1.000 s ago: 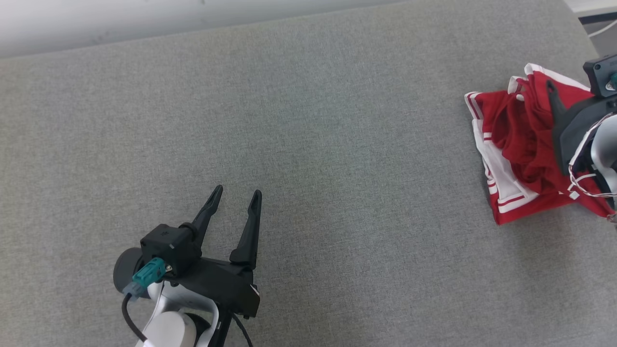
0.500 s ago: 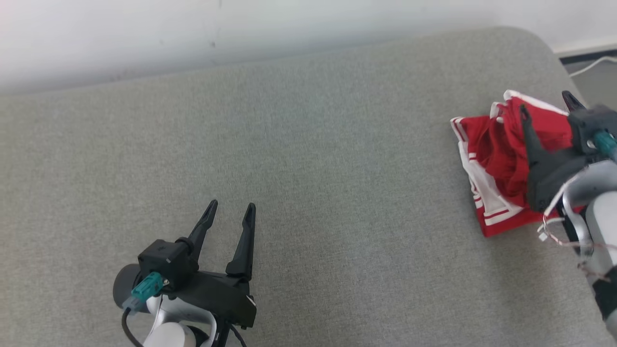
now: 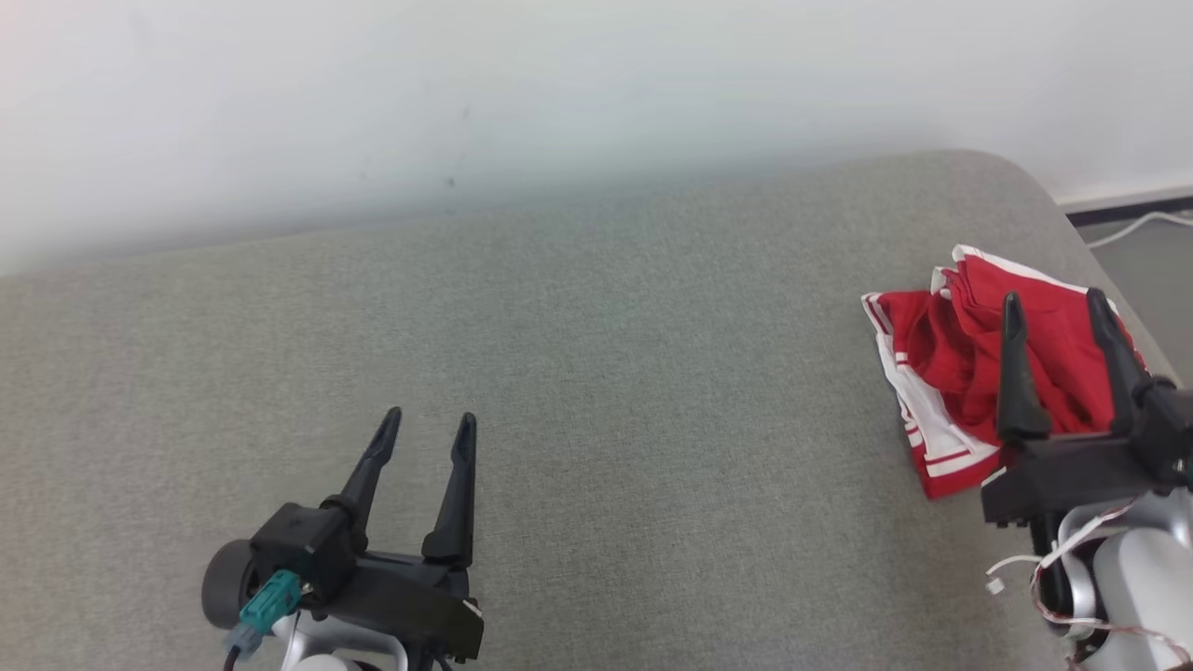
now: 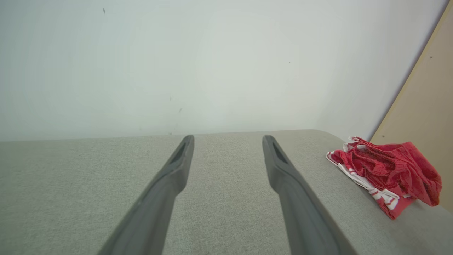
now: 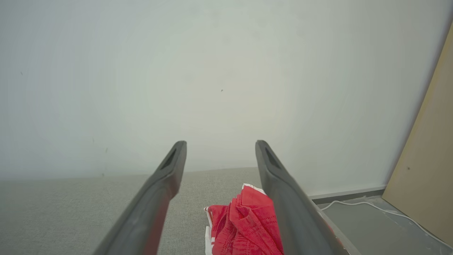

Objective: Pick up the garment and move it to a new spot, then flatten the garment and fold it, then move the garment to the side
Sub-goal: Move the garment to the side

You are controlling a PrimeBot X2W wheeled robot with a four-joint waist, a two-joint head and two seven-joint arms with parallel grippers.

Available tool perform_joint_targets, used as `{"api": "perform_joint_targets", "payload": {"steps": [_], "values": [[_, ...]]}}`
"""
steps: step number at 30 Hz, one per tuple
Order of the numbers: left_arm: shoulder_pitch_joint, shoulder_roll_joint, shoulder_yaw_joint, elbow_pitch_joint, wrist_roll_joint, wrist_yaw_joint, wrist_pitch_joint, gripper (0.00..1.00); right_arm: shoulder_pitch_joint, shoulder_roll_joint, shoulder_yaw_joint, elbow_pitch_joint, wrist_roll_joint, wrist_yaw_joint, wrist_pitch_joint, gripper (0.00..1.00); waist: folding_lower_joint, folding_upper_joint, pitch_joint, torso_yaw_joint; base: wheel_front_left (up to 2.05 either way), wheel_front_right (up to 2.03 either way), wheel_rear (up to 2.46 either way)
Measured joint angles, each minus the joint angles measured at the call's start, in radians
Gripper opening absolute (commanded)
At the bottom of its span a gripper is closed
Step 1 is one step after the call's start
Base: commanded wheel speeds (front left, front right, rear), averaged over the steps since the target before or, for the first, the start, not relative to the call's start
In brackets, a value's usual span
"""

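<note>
The garment [image 3: 969,373] is a red piece with white stripes, lying in a rumpled folded heap near the right edge of the grey surface [image 3: 596,391]. It also lies at the right of the left wrist view, garment [image 4: 384,170], and low in the right wrist view, garment [image 5: 244,223]. My right gripper [image 3: 1053,303] hovers open over the heap's near side, nothing between its fingers. Far to the left, my left gripper [image 3: 429,424] stands open above bare fabric, holding nothing.
A white wall [image 3: 559,93] runs along the back of the grey surface. Past the rounded right corner the floor [image 3: 1146,256] carries a white cable [image 5: 371,207]. A tan board [image 5: 428,170] leans at the far right.
The head camera has tilted up, bringing the wall into view. My right gripper has drawn back from over the garment toward its near side, fingers now pointing straight up the view.
</note>
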Motion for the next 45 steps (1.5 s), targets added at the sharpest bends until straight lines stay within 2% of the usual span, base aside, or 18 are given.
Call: {"api": "perform_joint_targets", "payload": {"steps": [7, 14, 32, 45], "values": [[0.029, 0.004, 0.034, -0.003, 0.004, 0.01, -0.021, 1.0, 0.066, 0.063, -0.021, -0.025, 0.021, -0.004, -0.019, 1.0, 0.0, 0.0, -0.032, 0.027, 0.0, 0.0, 0.0], [0.053, 0.007, 0.089, -0.003, -0.007, 0.019, -0.028, 1.0, 0.119, 0.098, -0.023, -0.016, 0.035, -0.004, -0.021, 1.0, 0.0, 0.0, -0.053, 0.05, 0.0, 0.0, 0.0], [0.105, 0.022, 0.127, -0.025, -0.018, 0.027, -0.012, 1.0, 0.15, 0.118, 0.008, -0.023, 0.038, -0.003, -0.03, 1.0, 0.0002, 0.0001, -0.078, 0.146, 0.0, 0.0, 0.0], [0.115, 0.035, 0.133, -0.051, -0.027, 0.025, -0.013, 1.0, 0.148, 0.12, 0.025, -0.03, 0.037, 0.006, -0.03, 1.0, 0.0003, 0.0002, -0.06, 0.149, 0.0, 0.0, 0.0]]}}
